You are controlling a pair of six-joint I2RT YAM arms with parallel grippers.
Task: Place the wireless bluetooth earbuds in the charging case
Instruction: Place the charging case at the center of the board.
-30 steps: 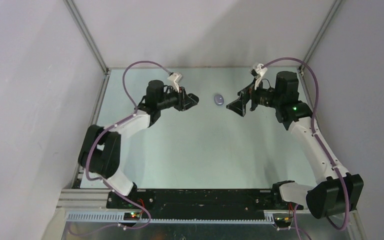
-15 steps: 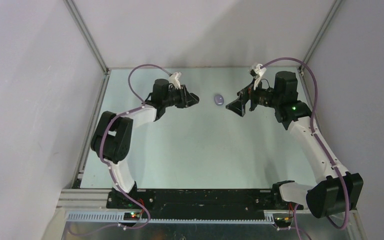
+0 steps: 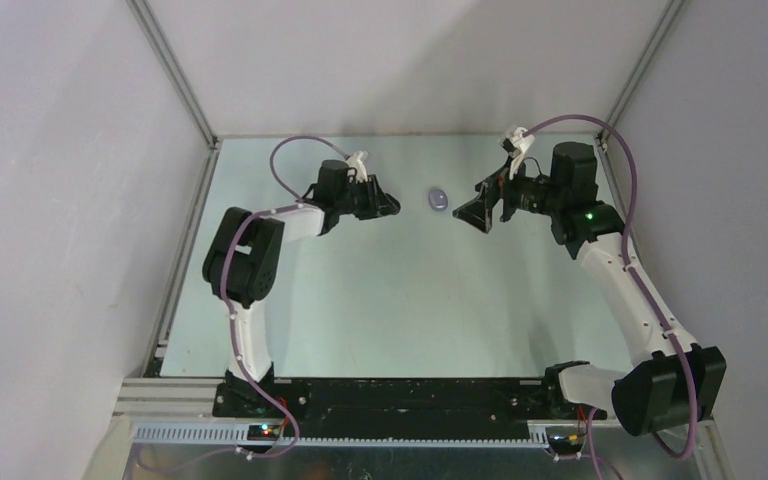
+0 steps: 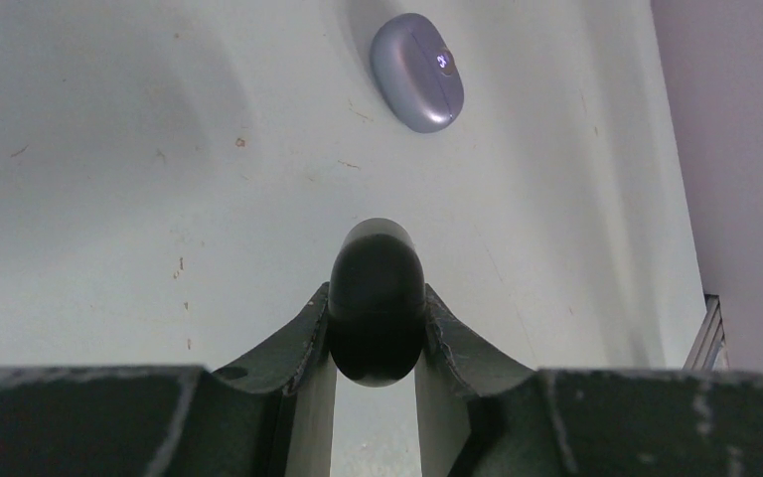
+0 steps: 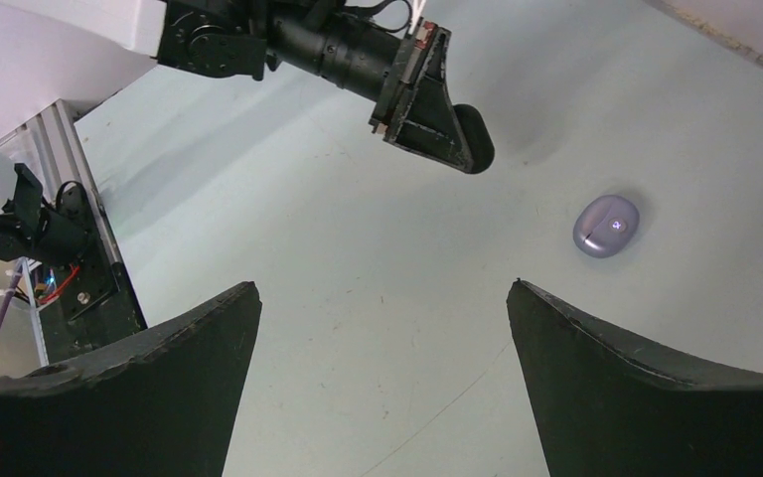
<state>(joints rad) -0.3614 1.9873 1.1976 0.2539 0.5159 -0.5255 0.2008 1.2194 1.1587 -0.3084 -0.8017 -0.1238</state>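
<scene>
Purple case point(image 4: 417, 72): tiny mark, unreadable. Left hand point(image 4: 375, 300) clamps black case point(image 4: 376, 263).

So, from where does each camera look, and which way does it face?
Top external: above, behind the bases, looking down at the table; left arm, right arm show.
Left wrist: looks past left pincer, shut on a black rounded object, toward the purple case.
Right wrist: looks through open right pincer toward left pincer.
Shared: all show the purple case.
</scene>
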